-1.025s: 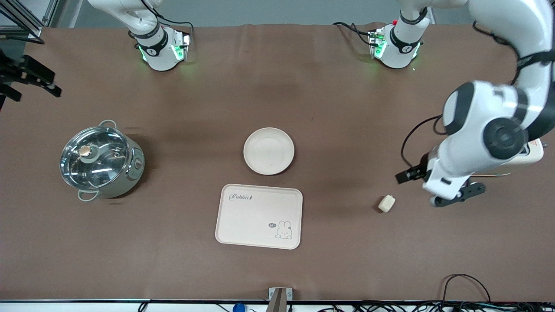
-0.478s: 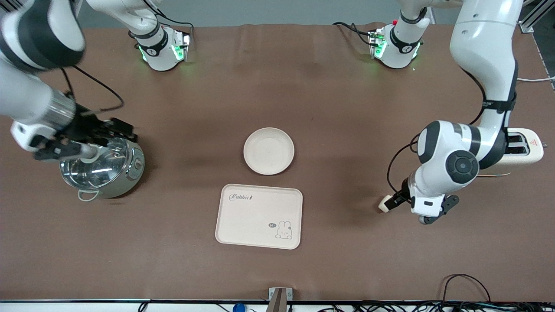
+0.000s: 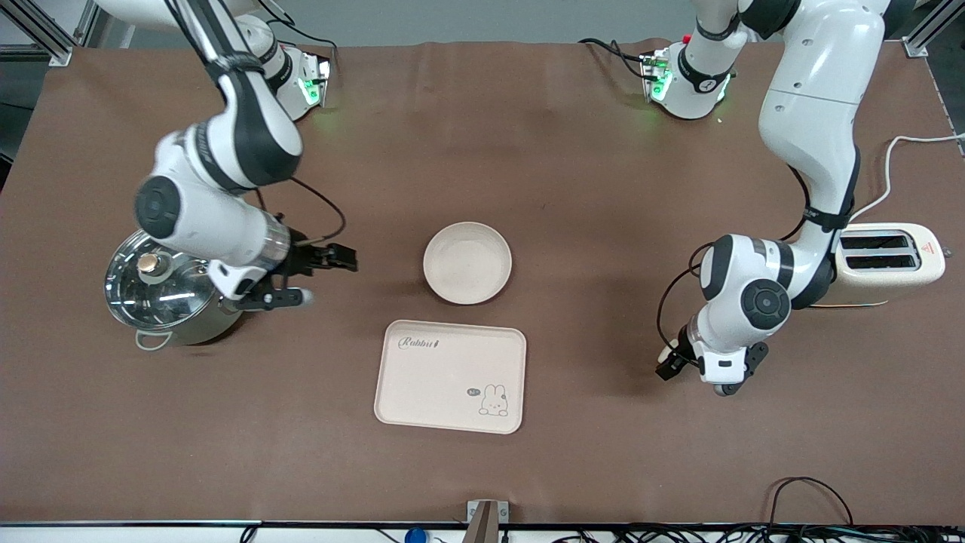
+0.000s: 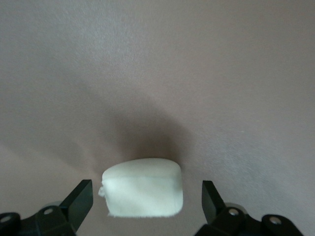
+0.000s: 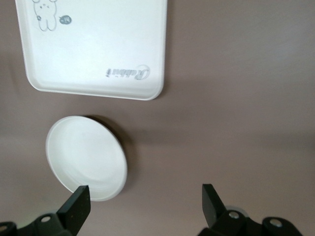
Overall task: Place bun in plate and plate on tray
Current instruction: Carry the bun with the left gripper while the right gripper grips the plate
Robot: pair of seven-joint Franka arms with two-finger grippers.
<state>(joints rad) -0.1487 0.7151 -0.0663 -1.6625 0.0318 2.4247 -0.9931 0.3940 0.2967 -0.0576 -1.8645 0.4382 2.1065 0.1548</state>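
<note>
Left wrist view: left claw (image 4: 142, 204) spread wide, straddling the bun (image 4: 142, 188) on the bench (image 4: 157, 59), not clamped yet. Pick-up step; next, close and carry to plate (image 3: 467, 262), empty beside tray (image 3: 450, 375). Right claw (image 3: 317, 277) apart, up near plate.

Bright, even overhead light w/ soft shadows; frames sharp.

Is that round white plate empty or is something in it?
Empty: the plate shows only its bare inside; the bun lies on the table.
</note>
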